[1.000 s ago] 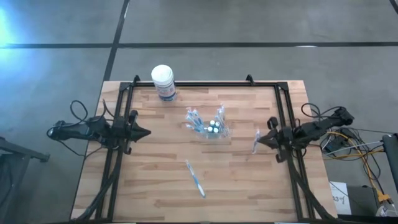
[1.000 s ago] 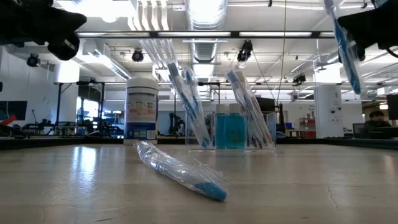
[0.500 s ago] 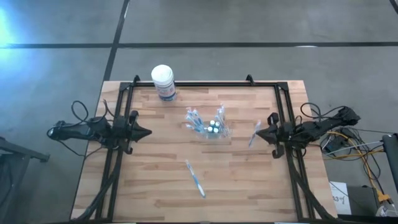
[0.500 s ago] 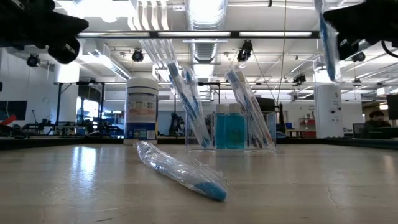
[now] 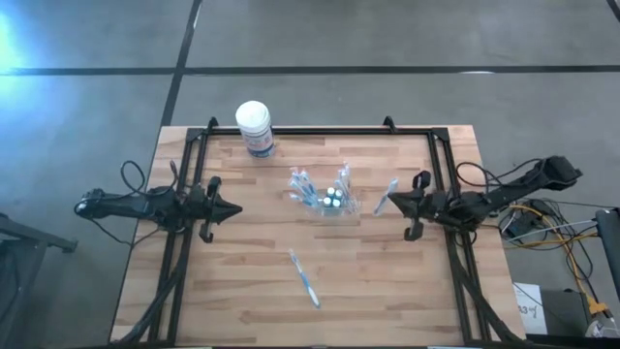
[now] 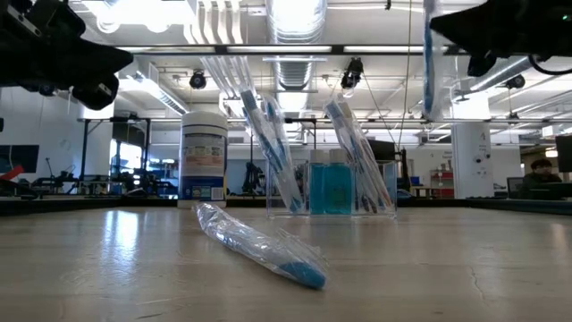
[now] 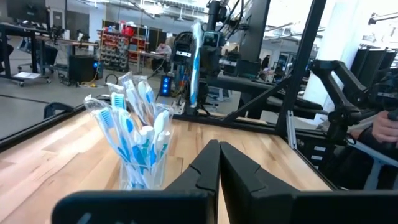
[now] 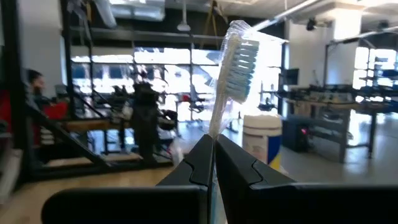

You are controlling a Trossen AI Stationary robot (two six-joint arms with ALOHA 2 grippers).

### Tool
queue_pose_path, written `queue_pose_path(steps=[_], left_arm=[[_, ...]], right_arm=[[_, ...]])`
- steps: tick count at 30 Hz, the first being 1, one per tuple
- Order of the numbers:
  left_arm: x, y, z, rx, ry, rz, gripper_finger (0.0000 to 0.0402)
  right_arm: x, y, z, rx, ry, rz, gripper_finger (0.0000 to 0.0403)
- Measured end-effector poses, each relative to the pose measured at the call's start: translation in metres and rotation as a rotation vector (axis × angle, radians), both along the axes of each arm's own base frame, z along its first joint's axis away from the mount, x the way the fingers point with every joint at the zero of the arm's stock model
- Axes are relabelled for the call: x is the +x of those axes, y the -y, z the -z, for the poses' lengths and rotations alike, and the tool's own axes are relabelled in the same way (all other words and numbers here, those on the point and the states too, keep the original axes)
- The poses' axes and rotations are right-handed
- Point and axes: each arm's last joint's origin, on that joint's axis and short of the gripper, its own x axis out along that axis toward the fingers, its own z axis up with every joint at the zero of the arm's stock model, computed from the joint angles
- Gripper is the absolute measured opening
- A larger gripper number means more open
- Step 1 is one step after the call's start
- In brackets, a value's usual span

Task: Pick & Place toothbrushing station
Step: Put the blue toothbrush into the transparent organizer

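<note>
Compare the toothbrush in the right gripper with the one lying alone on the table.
The held toothbrush is upright, off the wood, clamped in the shut right gripper beside the clear holder. The loose toothbrush lies flat on the table, nearer the front edge, touched by no gripper. Both are blue and white in clear wrapping.

Holder (image 5: pixel 329 198) mid-table, canister (image 5: pixel 254 127) behind-left, loose toothbrush (image 5: pixel 304 277) in front
</note>
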Motion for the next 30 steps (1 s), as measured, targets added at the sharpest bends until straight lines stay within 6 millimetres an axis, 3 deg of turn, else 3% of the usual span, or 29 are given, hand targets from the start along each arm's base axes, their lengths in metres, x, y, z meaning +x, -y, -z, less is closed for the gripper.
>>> queue_pose_path(steps=[9,17,25,30], left_arm=[[0.0,0.0,-0.001,-0.001,0.011,-0.003,0.0014],[0.0,0.0,-0.001,0.0,0.011,-0.003,0.0014],[0.0,0.0,-0.001,0.015,0.011,-0.004,0.0014],[0.0,0.0,-0.001,0.015,0.011,-0.004,0.0014]], right_arm=[[0.025,0.014,0.012,0.028,-0.04,0.126,0.0012],[0.039,0.013,0.018,-0.003,-0.006,0.151,0.0012],[0.067,0.02,0.029,-0.005,-0.071,0.209,0.0012],[0.072,0.022,0.033,-0.03,-0.05,0.233,0.0012]])
